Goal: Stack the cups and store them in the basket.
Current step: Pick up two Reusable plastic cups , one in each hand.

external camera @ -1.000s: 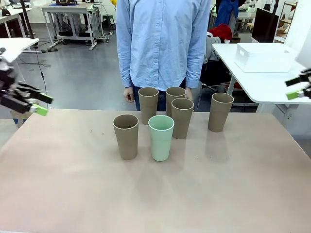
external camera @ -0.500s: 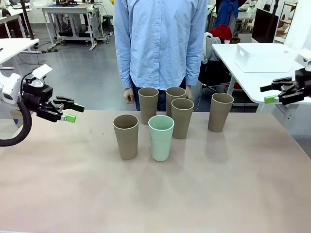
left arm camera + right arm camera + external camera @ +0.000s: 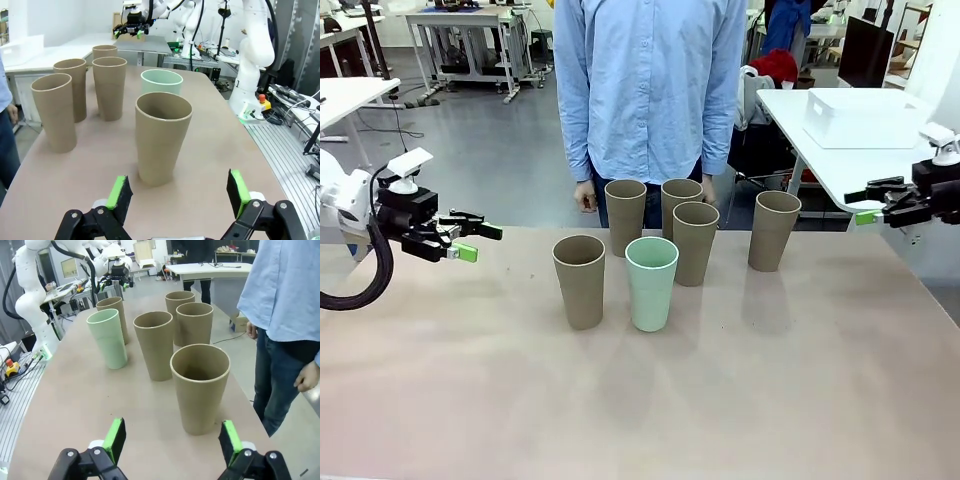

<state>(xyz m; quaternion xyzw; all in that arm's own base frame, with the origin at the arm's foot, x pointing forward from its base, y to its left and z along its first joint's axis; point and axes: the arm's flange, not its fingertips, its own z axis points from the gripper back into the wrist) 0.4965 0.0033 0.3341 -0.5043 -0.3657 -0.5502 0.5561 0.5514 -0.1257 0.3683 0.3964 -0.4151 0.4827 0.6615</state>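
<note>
Left arm enters from left edge; left end effector [image 3: 480, 242] level above tabletop [image 3: 470, 400], jaws wide, empty. Right end effector [image 3: 862, 205] level, off tabletop's right edge, jaws wide, empty. Six cups upright mid-tabletop, between both, well apart from each. Front-left tan cup [image 3: 163, 137] straight ahead of left fingers; mint cup [image 3: 651, 283] just beside it. Rightmost tan cup [image 3: 200, 387] nearest right end effector, apart from cluster. Basket [image 3: 865, 118] on neighbouring white tabletop [image 3: 840, 170], behind right end effector. Person [image 3: 650, 90] stands at far edge, hands down behind rear cups.
</note>
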